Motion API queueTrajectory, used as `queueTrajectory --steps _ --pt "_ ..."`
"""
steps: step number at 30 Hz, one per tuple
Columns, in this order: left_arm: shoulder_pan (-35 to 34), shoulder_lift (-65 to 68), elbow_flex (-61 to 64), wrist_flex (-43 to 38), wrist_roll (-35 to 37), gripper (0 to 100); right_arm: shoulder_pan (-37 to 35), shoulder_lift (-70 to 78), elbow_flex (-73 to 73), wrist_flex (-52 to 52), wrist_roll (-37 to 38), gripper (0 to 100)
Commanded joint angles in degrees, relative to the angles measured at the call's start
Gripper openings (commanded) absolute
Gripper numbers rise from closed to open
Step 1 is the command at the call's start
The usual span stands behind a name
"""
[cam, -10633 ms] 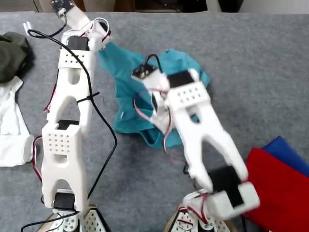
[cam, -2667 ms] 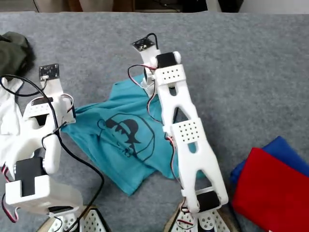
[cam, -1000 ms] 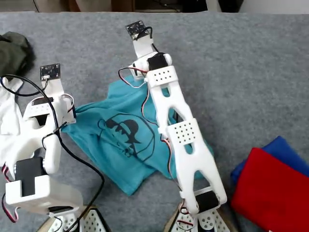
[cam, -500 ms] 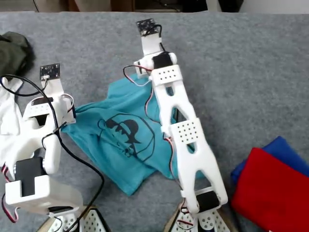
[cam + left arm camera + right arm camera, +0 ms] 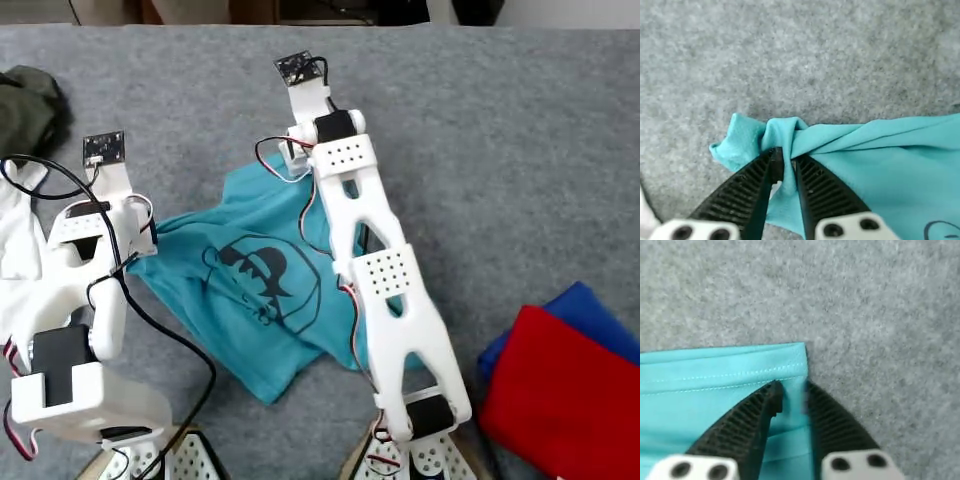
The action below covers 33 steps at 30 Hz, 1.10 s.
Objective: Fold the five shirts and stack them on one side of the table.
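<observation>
Clenching teal shirt (image 5: 230,300) | left jaws: bunched edge | right jaws: hem corner | part under arm (image 5: 380,270)

Beyond the teal shirt (image 5: 255,280) and to its right, the grey table (image 5: 500,150) offers open passage. To its left, a white shirt (image 5: 20,245) and a dark green shirt (image 5: 25,105) crowd the edge. At its near right, a red shirt (image 5: 570,405) lying over a blue shirt (image 5: 592,305) blocks the corner.
</observation>
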Motion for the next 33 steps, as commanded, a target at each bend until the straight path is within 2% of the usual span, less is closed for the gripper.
queueTrajectory --steps 1,10,17,25,33 --pt "-0.6 -1.9 -0.8 0.4 -0.3 2 -0.4 -0.7 0.0 0.3 0.4 0.8" --pt "-0.6 -1.9 -0.8 0.4 -0.3 2 0.7 -0.7 -0.5 12.0 0.4 0.4" --pt "-0.5 -2.0 -0.6 0.7 -0.5 2 2.7 -3.5 -4.5 17.0 0.5 0.4" --pt "-0.5 -2.1 -0.6 1.4 -0.3 2 2.5 -6.3 -12.8 10.1 0.8 0.4" --pt "1.1 -9.5 -6.8 9.8 4.5 2 2.1 -21.9 -11.9 7.7 0.8 0.4"
